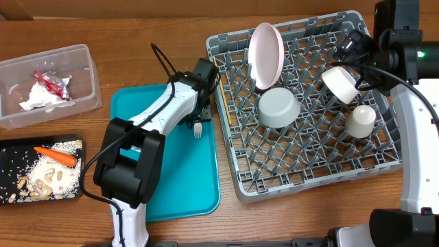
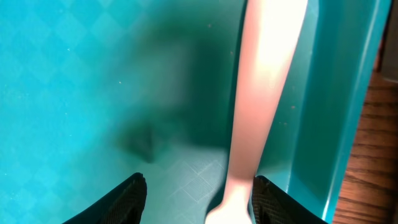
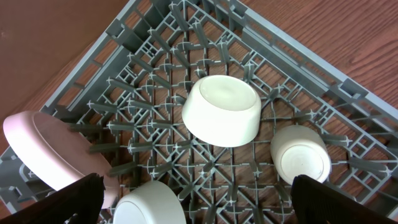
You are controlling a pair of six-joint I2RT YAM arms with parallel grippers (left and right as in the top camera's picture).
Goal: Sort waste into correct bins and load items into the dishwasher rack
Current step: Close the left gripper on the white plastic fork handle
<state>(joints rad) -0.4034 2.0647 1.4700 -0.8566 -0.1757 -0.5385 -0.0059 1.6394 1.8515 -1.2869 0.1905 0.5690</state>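
Note:
A white fork [image 1: 197,129] lies on the teal tray [image 1: 185,185] near its right rim. My left gripper [image 1: 196,116] is low over it. In the left wrist view the fork's handle [image 2: 261,93] runs between the fingers of the left gripper [image 2: 199,183], close against the right one, with a gap on the left; the jaws are open. My right gripper [image 1: 351,56] hangs wide open over the dishwasher rack [image 1: 309,180], above a whitish bowl [image 1: 341,84]. The rack also holds a pink plate [image 1: 266,53] on edge, a grey bowl [image 1: 278,108] and a white cup [image 1: 360,120].
The clear tub [image 1: 86,68] at far left holds a crumpled napkin [image 1: 42,97] and a foil wrapper [image 1: 51,81]. The black tray [image 1: 14,154] below it holds a carrot [image 1: 56,156] and beige scraps [image 1: 48,175]. The left arm crosses the teal tray.

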